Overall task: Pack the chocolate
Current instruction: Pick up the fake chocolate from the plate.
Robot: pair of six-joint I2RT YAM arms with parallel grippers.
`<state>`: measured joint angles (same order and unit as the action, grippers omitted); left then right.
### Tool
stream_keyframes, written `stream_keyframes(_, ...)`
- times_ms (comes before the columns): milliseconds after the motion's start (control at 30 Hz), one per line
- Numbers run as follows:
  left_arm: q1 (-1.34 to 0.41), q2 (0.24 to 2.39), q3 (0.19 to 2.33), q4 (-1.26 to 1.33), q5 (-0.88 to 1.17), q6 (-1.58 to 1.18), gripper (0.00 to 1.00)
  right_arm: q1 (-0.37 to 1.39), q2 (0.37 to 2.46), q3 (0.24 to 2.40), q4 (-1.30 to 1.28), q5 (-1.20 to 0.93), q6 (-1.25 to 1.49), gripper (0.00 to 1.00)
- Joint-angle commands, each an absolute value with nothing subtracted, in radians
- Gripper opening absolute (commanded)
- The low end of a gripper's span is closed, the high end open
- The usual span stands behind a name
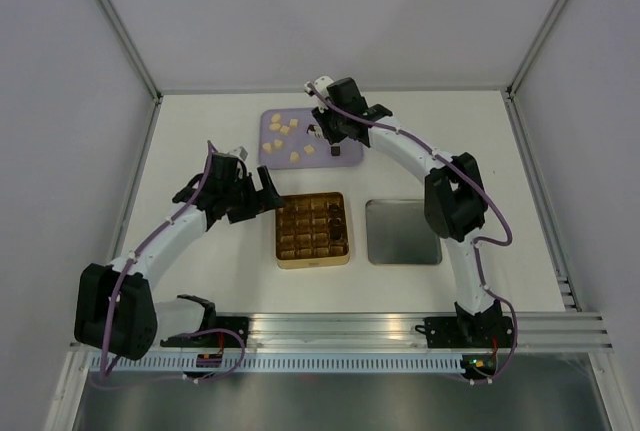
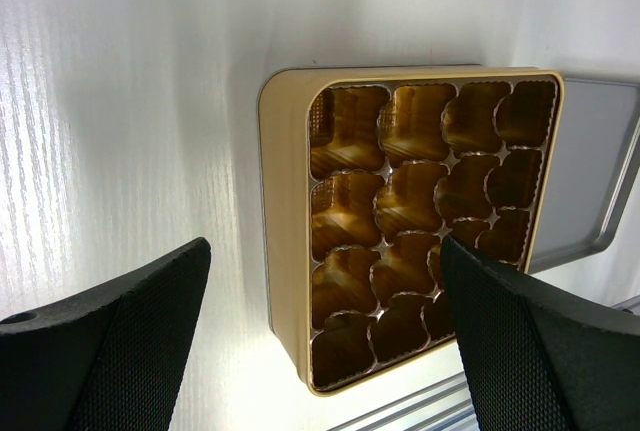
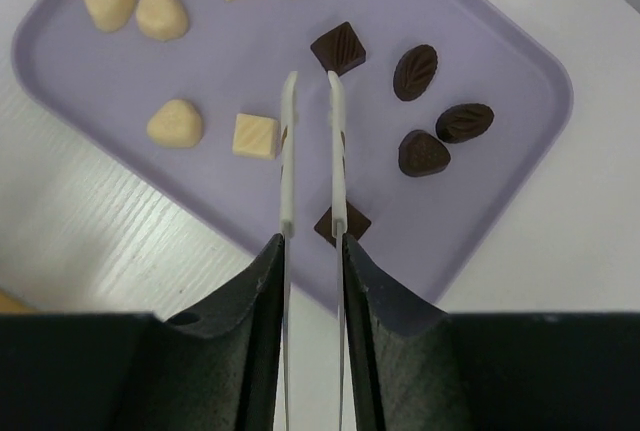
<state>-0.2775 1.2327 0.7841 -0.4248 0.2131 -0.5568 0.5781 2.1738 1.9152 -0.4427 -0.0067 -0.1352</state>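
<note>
Right gripper (image 3: 312, 251) is clamped on the metal tweezers (image 3: 289, 151); I see their tips standing slightly apart, close to a dark square piece. The chocolate (image 3: 338, 47), cream pieces and dark ones, lies loose on the purple tray (image 3: 480, 31). Left gripper (image 2: 325, 251) hangs spread wide near the gold tin (image 2: 285, 201).

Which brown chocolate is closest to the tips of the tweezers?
The dark square chocolate just beyond the tweezers' tips. The dark leaf-shaped ones lie farther off; the other dark square sits under their blades.
</note>
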Motion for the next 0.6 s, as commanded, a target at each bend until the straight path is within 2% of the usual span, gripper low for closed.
stream_keyframes(0,-0.284,1.249,0.802,-0.433,0.224,-0.531,1.00,0.563,2.216,1.993,-0.348,-0.074,-0.152,0.34)
stream_keyframes(567,-0.284,1.275,0.810,-0.440,0.222,-0.528,1.00,0.529,2.342,2.069,-0.322,-0.077,-0.121,0.39)
